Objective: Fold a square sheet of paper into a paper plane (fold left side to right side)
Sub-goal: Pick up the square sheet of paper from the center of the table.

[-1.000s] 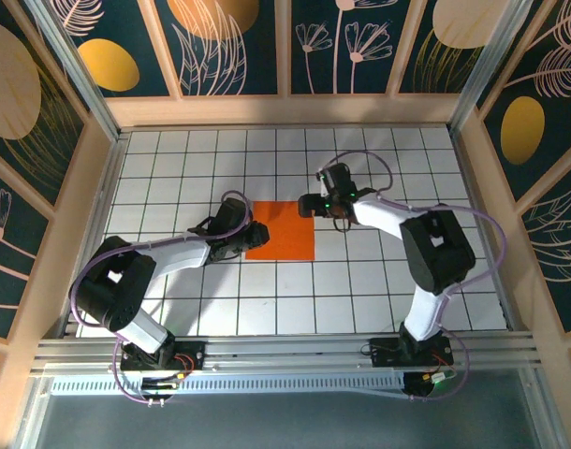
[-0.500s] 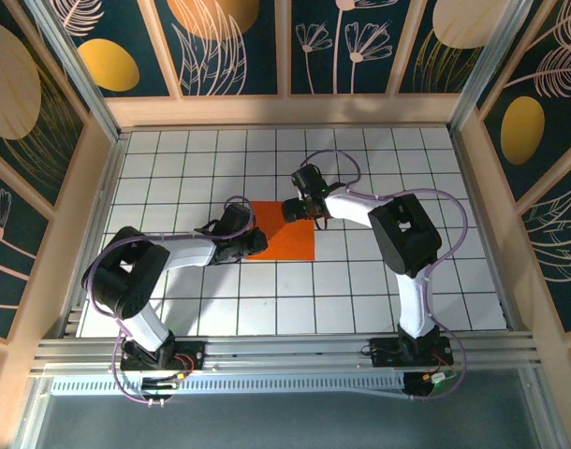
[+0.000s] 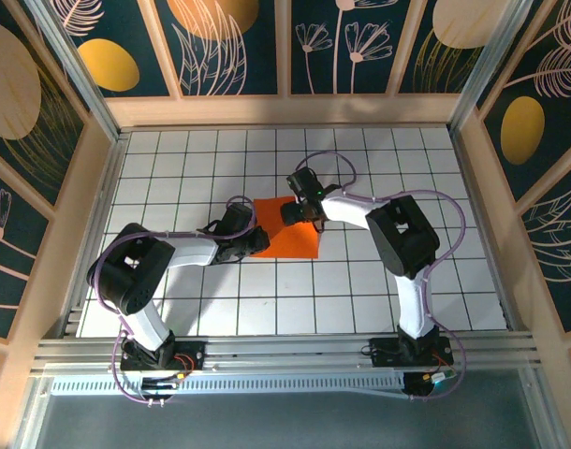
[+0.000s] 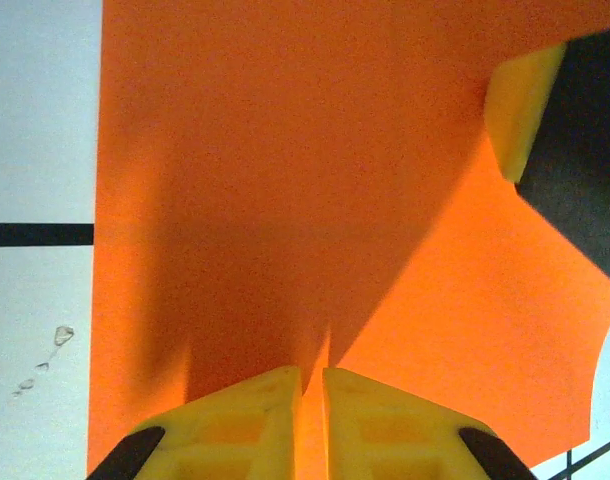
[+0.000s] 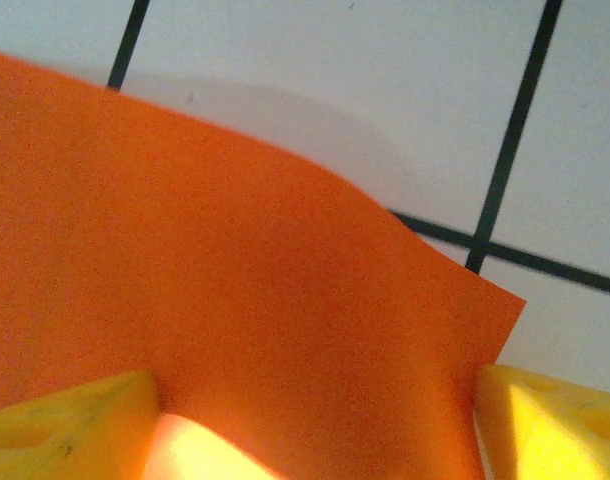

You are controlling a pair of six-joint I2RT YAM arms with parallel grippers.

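Rests the left gripper on the square sheet of paper (image 3: 290, 241), well inside the left edge (image 3: 260, 238), its yellow pads (image 4: 250, 420) pressed almost together and a thin strip of flat orange showing between them. Holds the right gripper (image 3: 292, 212) spread wide over the sheet's far edge, with a corner of the paper between its fingers (image 5: 70, 415) in the right wrist view and nothing clamped. Leaves the sheet lying on the tiled table (image 3: 388, 290) between the two, with no crease and no fold begun.

Against a second ago: on the right, swung in from just beyond the sheet's far right corner to above its far edge. On the left, crept further onto the sheet and tightened. Turned the sheet slightly off the grid lines as well, and bowed it up along the far edge.

Judging from that: hold on the left side apparently not yet secured, so probably time to reopen and grip that edge before carrying it over toward the sheet's right side. Worth watching the skew, given the risk of a crooked centre crease.
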